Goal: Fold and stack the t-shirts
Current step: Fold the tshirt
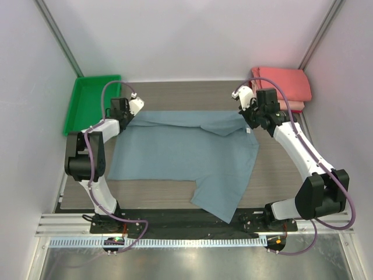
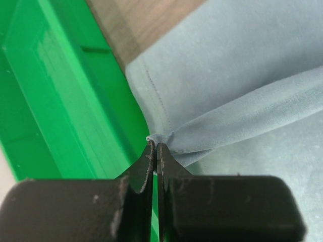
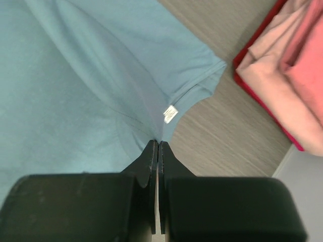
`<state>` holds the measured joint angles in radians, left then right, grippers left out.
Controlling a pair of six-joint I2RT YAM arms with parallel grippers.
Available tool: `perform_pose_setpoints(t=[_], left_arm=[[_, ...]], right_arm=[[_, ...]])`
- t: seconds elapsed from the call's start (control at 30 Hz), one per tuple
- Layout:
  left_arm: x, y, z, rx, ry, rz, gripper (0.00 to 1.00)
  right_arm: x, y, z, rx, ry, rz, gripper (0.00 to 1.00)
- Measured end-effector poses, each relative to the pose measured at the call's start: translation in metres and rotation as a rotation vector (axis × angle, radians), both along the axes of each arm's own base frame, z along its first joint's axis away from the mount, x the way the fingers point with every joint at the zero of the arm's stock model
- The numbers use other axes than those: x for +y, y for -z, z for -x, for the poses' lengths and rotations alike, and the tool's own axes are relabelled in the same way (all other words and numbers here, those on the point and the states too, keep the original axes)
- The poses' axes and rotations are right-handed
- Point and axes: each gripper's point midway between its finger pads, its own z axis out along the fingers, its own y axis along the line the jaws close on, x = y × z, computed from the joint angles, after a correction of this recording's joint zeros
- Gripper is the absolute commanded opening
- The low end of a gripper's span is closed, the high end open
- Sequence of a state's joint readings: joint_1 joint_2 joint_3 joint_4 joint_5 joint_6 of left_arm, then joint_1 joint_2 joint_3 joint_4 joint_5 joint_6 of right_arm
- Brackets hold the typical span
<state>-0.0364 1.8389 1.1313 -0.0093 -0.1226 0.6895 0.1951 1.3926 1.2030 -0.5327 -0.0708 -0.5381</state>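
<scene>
Blue-grey t-shirt (image 1: 180,154) spread flat, far edge folded over.

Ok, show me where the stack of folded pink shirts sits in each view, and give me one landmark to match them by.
Top external: the folded pink shirts lie at the table's far right corner.
Left wrist: not in it; only the green tray and blue cloth show.
Right wrist: along the upper right edge, across bare wood from the blue cloth.
Shared landmark: the blue-grey t-shirt, seen in all three views.
</scene>
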Motion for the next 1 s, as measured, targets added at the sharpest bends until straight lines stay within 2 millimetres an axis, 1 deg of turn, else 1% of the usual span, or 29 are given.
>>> perform_pose_setpoints(t=[0.07, 0.1, 0.13, 0.17, 0.2, 0.23, 0.3, 0.33, 0.4, 0.47, 0.53, 0.6, 0.63, 0.67, 0.7, 0.73, 0.77, 0.83, 0.9, 0.97, 1.0], left_arm=[[0.001, 0.005, 0.004, 0.015, -0.002, -0.002, 0.0], [0.001, 0.006, 0.006, 0.023, -0.005, -0.005, 0.03], [0.002, 0.007, 0.007, 0.03, -0.009, -0.005, 0.1], [0.002, 0.008, 0.009, 0.036, -0.015, -0.004, 0.17], [0.003, 0.008, 0.012, 0.045, -0.022, -0.001, 0.31], [0.003, 0.006, 0.016, 0.057, -0.028, 0.004, 0.34], [0.003, -0.004, 0.026, 0.068, -0.048, 0.028, 0.38], [0.003, -0.012, 0.028, 0.059, -0.053, 0.036, 0.4], [0.002, -0.036, 0.027, 0.02, -0.066, 0.061, 0.45], [-0.001, -0.066, 0.015, -0.042, -0.07, 0.092, 0.46], [-0.005, -0.088, -0.003, -0.089, -0.064, 0.107, 0.44], [-0.011, -0.103, -0.025, -0.109, -0.055, 0.122, 0.41], [-0.013, -0.105, -0.037, -0.11, -0.054, 0.127, 0.4], [-0.016, -0.102, -0.047, -0.107, -0.052, 0.133, 0.39], [-0.018, -0.093, -0.056, -0.086, -0.053, 0.138, 0.35], [-0.019, -0.082, -0.061, -0.059, -0.058, 0.144, 0.35], [-0.021, -0.068, -0.064, -0.025, -0.061, 0.148, 0.35], [-0.023, -0.037, -0.063, 0.056, -0.068, 0.151, 0.34], [-0.024, -0.009, -0.059, 0.133, -0.081, 0.156, 0.33], [-0.025, 0.014, -0.054, 0.203, -0.095, 0.16, 0.33], [-0.025, 0.022, -0.053, 0.226, -0.102, 0.163, 0.33]], right_arm=[[0.004, 0.006, 0.008, 0.03, -0.021, -0.007, 0.06], [0.006, 0.008, 0.013, 0.046, -0.031, -0.011, 0.09], [0.008, 0.011, 0.018, 0.067, -0.043, -0.015, 0.17], [0.01, 0.013, 0.024, 0.088, -0.051, -0.021, 0.23], [0.01, 0.014, 0.03, 0.107, -0.057, -0.023, 0.27], [0.01, 0.013, 0.037, 0.122, -0.063, -0.025, 0.34], [0.01, 0.006, 0.049, 0.134, -0.068, -0.03, 0.38], [0.009, 0.0, 0.053, 0.123, -0.071, -0.032, 0.4], [0.009, -0.015, 0.054, 0.077, -0.075, -0.04, 0.4], [0.01, -0.027, 0.05, 0.023, -0.075, -0.05, 0.4], [0.011, -0.029, 0.037, 0.002, -0.071, -0.054, 0.38], [0.012, -0.019, 0.013, 0.029, -0.052, -0.061, 0.39], [0.011, -0.016, -0.003, 0.035, -0.037, -0.07, 0.38], [0.009, -0.004, -0.023, 0.059, -0.017, -0.075, 0.38], [0.006, 0.008, -0.042, 0.08, 0.009, -0.084, 0.38], [0.0, 0.025, -0.062, 0.106, 0.038, -0.092, 0.38], [-0.006, 0.04, -0.073, 0.135, 0.064, -0.096, 0.38], [-0.02, 0.071, -0.088, 0.198, 0.111, -0.1, 0.38], [-0.031, 0.094, -0.098, 0.243, 0.144, -0.102, 0.38], [-0.039, 0.107, -0.106, 0.267, 0.168, -0.103, 0.38], [-0.04, 0.11, -0.109, 0.271, 0.174, -0.105, 0.38]])
